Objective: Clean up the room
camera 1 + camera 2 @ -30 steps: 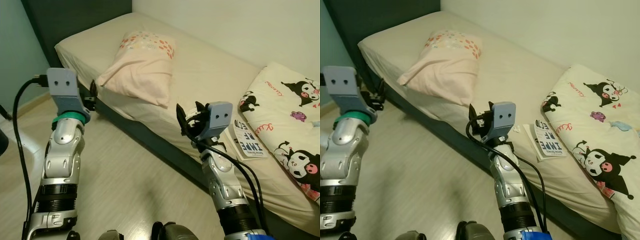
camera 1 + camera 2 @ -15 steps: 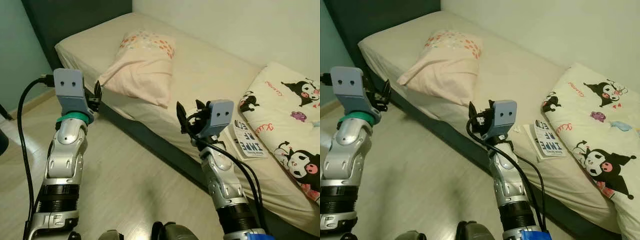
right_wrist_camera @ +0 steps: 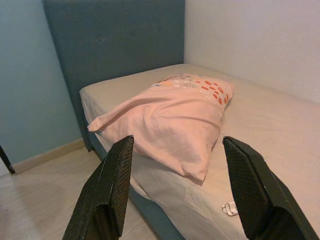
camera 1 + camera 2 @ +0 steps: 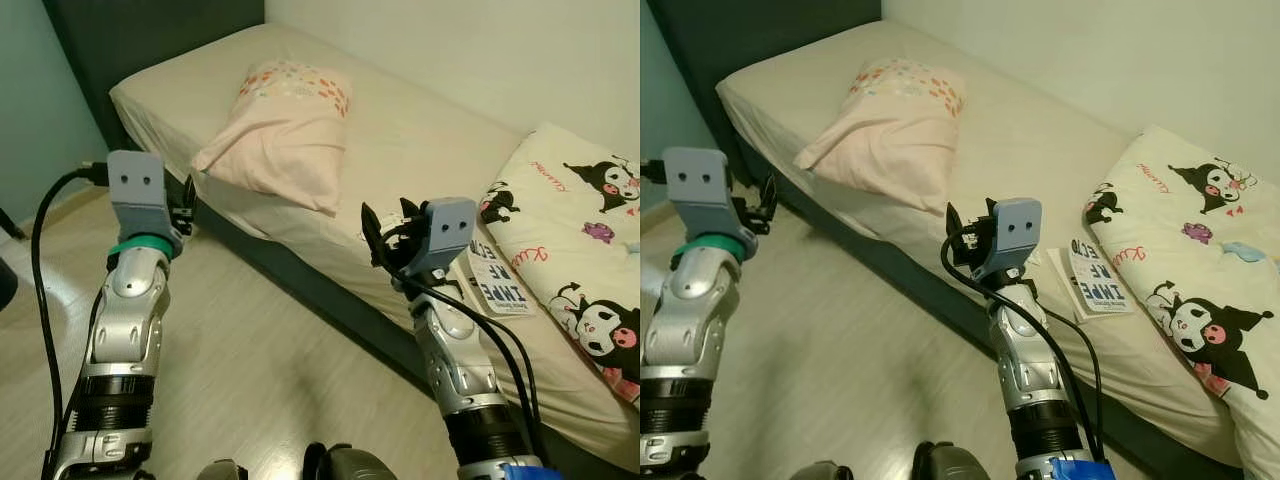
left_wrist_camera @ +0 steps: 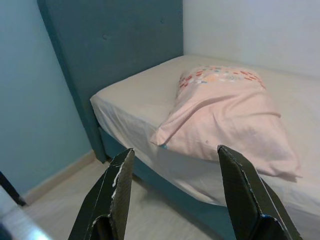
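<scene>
Pink pillow (image 4: 283, 128) with orange-red flecks, askew on beige bed (image 4: 420, 150).

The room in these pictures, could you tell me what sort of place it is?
Most likely a bedroom: a bed with a teal headboard, a pink pillow and a cartoon-print blanket.

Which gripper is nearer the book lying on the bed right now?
Right. The right gripper is raised over the mattress edge, just beside the book. The left gripper is over the floor near the pillow's corner, much farther away.
</scene>
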### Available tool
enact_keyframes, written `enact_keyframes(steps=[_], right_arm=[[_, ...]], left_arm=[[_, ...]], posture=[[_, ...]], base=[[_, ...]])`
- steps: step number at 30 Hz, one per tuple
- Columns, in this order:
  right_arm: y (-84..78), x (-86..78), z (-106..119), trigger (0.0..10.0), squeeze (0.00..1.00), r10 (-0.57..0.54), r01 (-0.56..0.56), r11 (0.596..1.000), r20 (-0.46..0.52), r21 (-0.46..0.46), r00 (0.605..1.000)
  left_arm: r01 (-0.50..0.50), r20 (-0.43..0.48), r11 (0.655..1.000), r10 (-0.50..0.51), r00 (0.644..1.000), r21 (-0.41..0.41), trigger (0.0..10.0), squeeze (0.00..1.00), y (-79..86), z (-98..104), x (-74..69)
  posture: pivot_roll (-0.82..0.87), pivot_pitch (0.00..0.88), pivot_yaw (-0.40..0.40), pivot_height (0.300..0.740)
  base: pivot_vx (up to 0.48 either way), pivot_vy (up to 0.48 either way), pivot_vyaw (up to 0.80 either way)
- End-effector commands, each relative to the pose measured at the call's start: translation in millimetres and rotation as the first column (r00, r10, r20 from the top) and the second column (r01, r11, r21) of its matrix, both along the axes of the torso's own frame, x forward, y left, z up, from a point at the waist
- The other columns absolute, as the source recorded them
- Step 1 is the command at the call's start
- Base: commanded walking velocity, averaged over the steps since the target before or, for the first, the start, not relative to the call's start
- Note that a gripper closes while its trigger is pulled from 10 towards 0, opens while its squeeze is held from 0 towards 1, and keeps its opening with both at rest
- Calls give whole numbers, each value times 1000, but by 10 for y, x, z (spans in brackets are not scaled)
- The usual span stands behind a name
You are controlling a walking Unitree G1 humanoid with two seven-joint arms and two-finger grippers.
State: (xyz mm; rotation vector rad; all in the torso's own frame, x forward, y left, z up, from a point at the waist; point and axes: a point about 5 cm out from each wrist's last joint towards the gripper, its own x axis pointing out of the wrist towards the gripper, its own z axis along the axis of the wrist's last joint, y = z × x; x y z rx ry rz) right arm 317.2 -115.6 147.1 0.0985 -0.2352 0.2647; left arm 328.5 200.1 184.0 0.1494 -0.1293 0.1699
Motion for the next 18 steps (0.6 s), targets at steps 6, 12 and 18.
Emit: enact_keyframes(steps=[6, 12, 18], right_arm=[[-55, 6, 20, 10000, 0, -13, 13, 1000, 2, -9, 1000], [-35, 0, 9, 10000, 0, -7, 7, 1000, 0, -2, 1000], [-38, 5, 14, 10000, 0, -10, 10, 1000, 0, 3, 1000]], left_arm=[[11, -36, 999, -10, 999, 32, 10000, 0, 5, -107, -13], [10, -24, 1000, -10, 1000, 29, 10000, 0, -2, -77, -7], [11, -19, 1000, -10, 1000, 26, 10000, 0, -5, -69, -4]], posture=[[-13, 38, -36, 740], [-11, 39, -33, 740], [-13, 37, -34, 740]], base=[[0, 0, 0], [0, 0, 0], [0, 0, 0]])
